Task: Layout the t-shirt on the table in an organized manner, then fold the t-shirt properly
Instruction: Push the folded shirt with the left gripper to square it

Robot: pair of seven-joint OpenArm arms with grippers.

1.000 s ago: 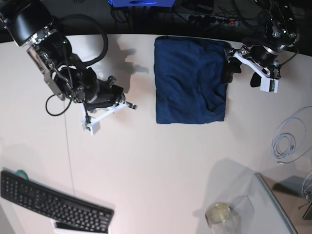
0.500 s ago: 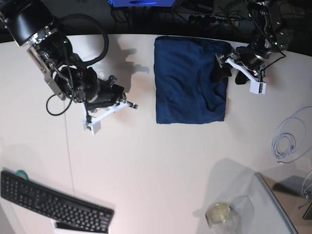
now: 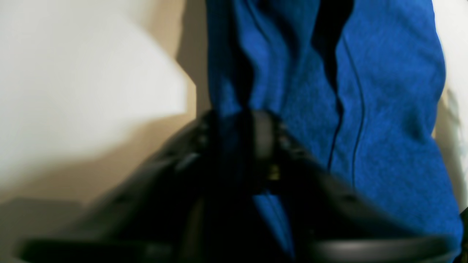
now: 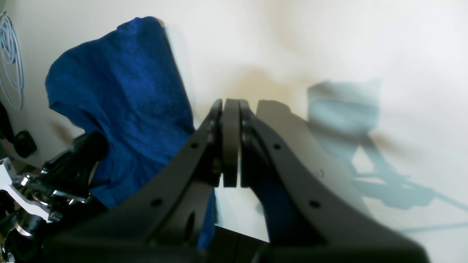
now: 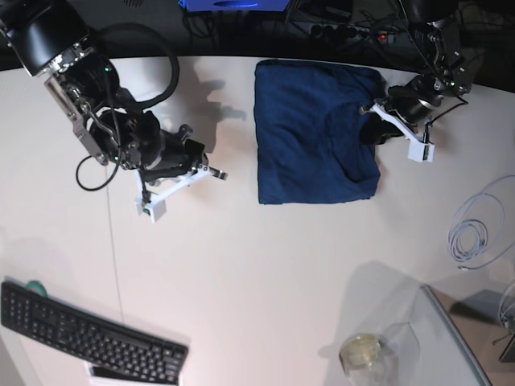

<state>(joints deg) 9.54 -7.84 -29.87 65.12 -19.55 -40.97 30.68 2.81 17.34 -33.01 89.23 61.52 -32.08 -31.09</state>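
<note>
The dark blue t-shirt (image 5: 314, 133) lies folded into a rectangle at the far middle of the white table (image 5: 265, 265). My left gripper (image 5: 372, 129) sits at the shirt's right edge. In the blurred left wrist view its fingers meet on a fold of the blue cloth (image 3: 384, 109), so the left gripper (image 3: 237, 120) is shut on the t-shirt. My right gripper (image 5: 216, 172) rests low over bare table left of the shirt. Its pads press together with nothing between them in the right wrist view, where the right gripper (image 4: 230, 109) faces the t-shirt (image 4: 120, 106).
A black keyboard (image 5: 88, 338) lies at the near left edge. A coiled pale cable (image 5: 475, 233) sits at the right. A grey glass-edged stand (image 5: 451, 338) and a round glass jar (image 5: 360, 352) occupy the near right corner. Cables and a power strip (image 5: 346, 32) run behind the table.
My left gripper has moved left and down onto the shirt's right edge and closed on it, from wide open. The cloth's right edge shifted slightly. The right arm has stayed still.
</note>
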